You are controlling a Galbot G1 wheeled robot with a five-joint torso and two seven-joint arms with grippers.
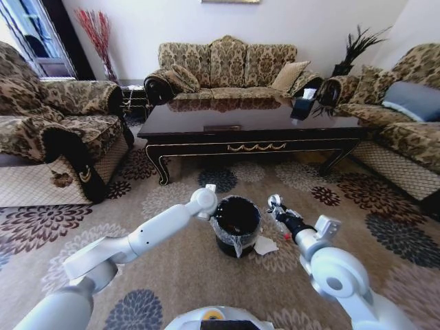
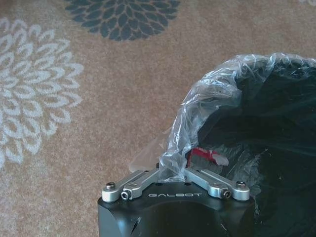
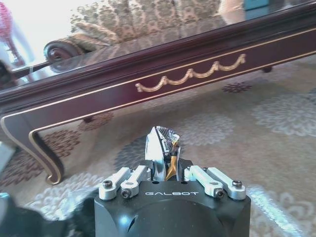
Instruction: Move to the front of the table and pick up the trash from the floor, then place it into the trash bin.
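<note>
Black and bag-lined, your trash bin (image 1: 237, 223) stands on the carpet before the coffee table (image 1: 251, 124), your left tool (image 2: 174, 170) pinching its liner at the rim, your right tool (image 3: 166, 155) clamping a silvery scrap (image 3: 165, 140), white paper (image 1: 265, 245) beside it.

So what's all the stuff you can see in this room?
Table: one, glossy near-black with gold trim, across the room ahead.
Bin: one, black with a clear bag, on the carpet between the two arms.
Paper scrap: one, white, on the carpet touching the bin on the right.
Red-tipped wrapper: one, clear and red, at the bin's rim, pinched with the bag.
Shiny wrapper: one, silvery and dark with yellow, in the right gripper.
Sofas: three, brown patterned, around the table.
Carpet: one, tan with flowers.
Left gripper: shut on the bin's bag.
Right gripper: beside the bin, shut on the shiny wrapper.
</note>
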